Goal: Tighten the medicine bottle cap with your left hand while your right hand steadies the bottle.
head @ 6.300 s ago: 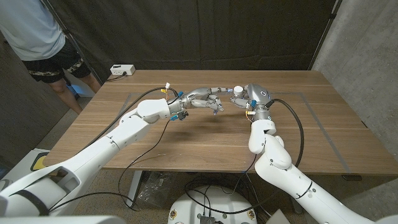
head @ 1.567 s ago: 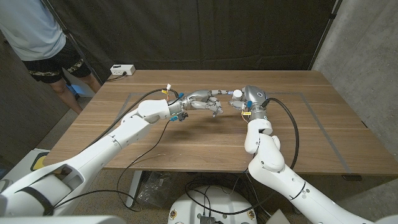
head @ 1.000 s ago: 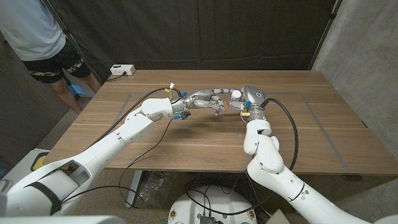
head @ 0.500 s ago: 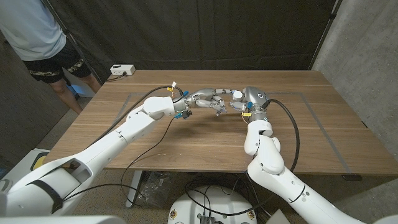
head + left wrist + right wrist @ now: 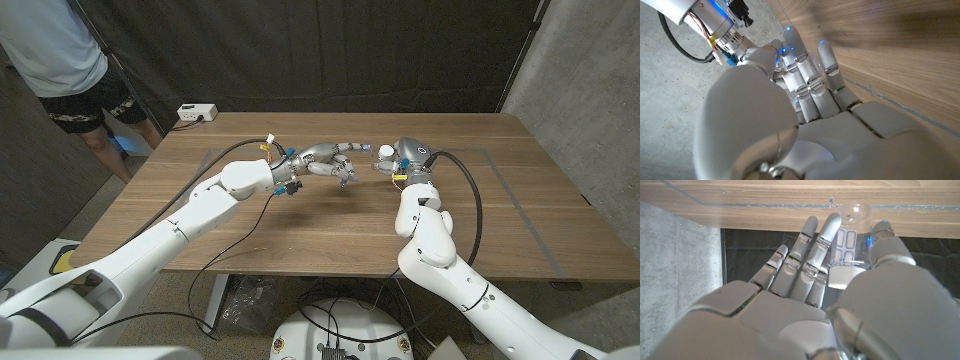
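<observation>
A small clear medicine bottle (image 5: pixel 384 159) with a white cap (image 5: pixel 385 151) is held upright above the wooden table (image 5: pixel 300 230), a little past its middle. My right hand (image 5: pixel 408 158) grips it from the right. The right wrist view shows the bottle (image 5: pixel 846 245) between my right hand's (image 5: pixel 805 280) fingers and thumb, with its cap (image 5: pixel 841 276) at the thumb side. My left hand (image 5: pixel 333 160) hovers just left of the bottle, fingers apart and pointing at it, with a small gap to the cap. In the left wrist view the bottle is hidden behind my left hand (image 5: pixel 810 100).
A white box (image 5: pixel 197 113) sits at the table's back left corner. A person (image 5: pixel 60 60) stands beyond that corner. Thin tape lines (image 5: pixel 500 170) mark the tabletop. A dark curtain hangs behind the table.
My left hand has barely moved from where it was half a second ago. My right hand still holds the bottle in the same spot.
</observation>
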### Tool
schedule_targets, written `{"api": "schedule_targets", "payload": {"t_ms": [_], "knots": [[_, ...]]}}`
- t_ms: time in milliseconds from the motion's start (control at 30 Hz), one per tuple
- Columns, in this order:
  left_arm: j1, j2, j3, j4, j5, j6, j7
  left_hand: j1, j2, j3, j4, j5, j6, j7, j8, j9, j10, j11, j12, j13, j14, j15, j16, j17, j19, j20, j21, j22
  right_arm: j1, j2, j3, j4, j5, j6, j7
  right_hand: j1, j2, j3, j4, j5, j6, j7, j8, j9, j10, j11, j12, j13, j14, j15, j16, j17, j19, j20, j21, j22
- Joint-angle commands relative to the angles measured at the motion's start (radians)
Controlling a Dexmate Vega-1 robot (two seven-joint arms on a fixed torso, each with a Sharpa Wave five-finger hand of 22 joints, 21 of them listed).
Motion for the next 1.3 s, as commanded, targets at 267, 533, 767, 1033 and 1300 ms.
{"api": "schedule_targets", "payload": {"t_ms": [267, 533, 767, 1033, 1300], "knots": [[-0.027, -0.022, 0.041, 0.027, 0.109, -0.073, 0.057, -0.001, -0.002, 0.010, 0.001, 0.006, -0.031, 0.005, -0.003, 0.001, 0.034, -0.022, 0.010, 0.258, 0.008, 0.000, 0.003, 0.006, 0.006, -0.092, 0.003, 0.004, 0.056, -0.020, -0.076, -0.009, -0.108, -0.110, 0.168, 0.189, 0.190, 0.037, 0.027, 0.002, 0.160, -0.148, 0.006, 0.005, 0.000, -0.006, 0.000, 0.007, 0.013, -0.046, 0.008, 0.003, 0.006, -0.078, 0.003, 0.003], [-0.056, -0.045, 0.060, 0.080, 0.031, -0.084, -0.044, 0.000, -0.003, 0.012, 0.000, 0.006, -0.044, 0.006, -0.001, 0.001, 0.033, -0.020, 0.010, 0.260, 0.009, 0.000, 0.001, 0.004, 0.005, -0.094, 0.004, 0.004, 0.062, -0.011, -0.081, -0.005, -0.144, -0.114, 0.198, 0.191, 0.190, 0.038, 0.026, 0.001, 0.161, -0.148, 0.006, 0.005, 0.000, -0.005, 0.001, 0.011, 0.013, -0.047, 0.007, 0.004, 0.007, -0.078, 0.003, 0.003], [-0.052, -0.040, 0.058, 0.073, 0.016, -0.070, -0.058, -0.001, -0.004, 0.013, 0.001, 0.005, -0.045, 0.008, 0.002, 0.001, 0.034, -0.020, 0.010, 0.260, 0.009, 0.000, 0.002, 0.006, 0.007, -0.093, 0.004, 0.004, 0.070, 0.007, -0.082, 0.009, -0.173, -0.110, 0.222, 0.190, 0.191, 0.038, 0.028, -0.001, 0.161, -0.148, 0.005, 0.005, -0.001, -0.005, 0.002, 0.015, 0.013, -0.045, 0.007, 0.005, 0.008, -0.077, 0.003, 0.003], [-0.051, -0.039, 0.058, 0.078, 0.006, -0.067, -0.073, 0.000, -0.004, 0.013, 0.001, 0.004, -0.045, 0.009, 0.005, 0.001, 0.033, -0.020, 0.010, 0.263, 0.010, 0.003, 0.001, 0.006, 0.007, -0.093, 0.004, 0.004, 0.067, 0.024, -0.076, 0.016, -0.198, -0.101, 0.240, 0.189, 0.191, 0.040, 0.028, -0.001, 0.160, -0.148, 0.005, 0.005, 0.000, -0.006, 0.003, 0.018, 0.013, -0.044, 0.006, 0.005, 0.009, -0.076, 0.004, 0.003], [-0.048, -0.037, 0.056, 0.076, 0.004, -0.063, -0.074, -0.001, -0.004, 0.014, 0.002, 0.002, -0.046, 0.011, 0.007, 0.001, 0.032, -0.020, 0.006, 0.258, 0.009, 0.001, 0.000, 0.005, 0.008, -0.094, 0.004, 0.004, 0.056, 0.036, -0.065, 0.017, -0.220, -0.088, 0.250, 0.192, 0.190, 0.041, 0.027, -0.002, 0.160, -0.148, 0.005, 0.005, -0.001, -0.005, 0.002, 0.019, 0.015, -0.047, 0.006, 0.006, 0.009, -0.076, 0.004, 0.003]]}}
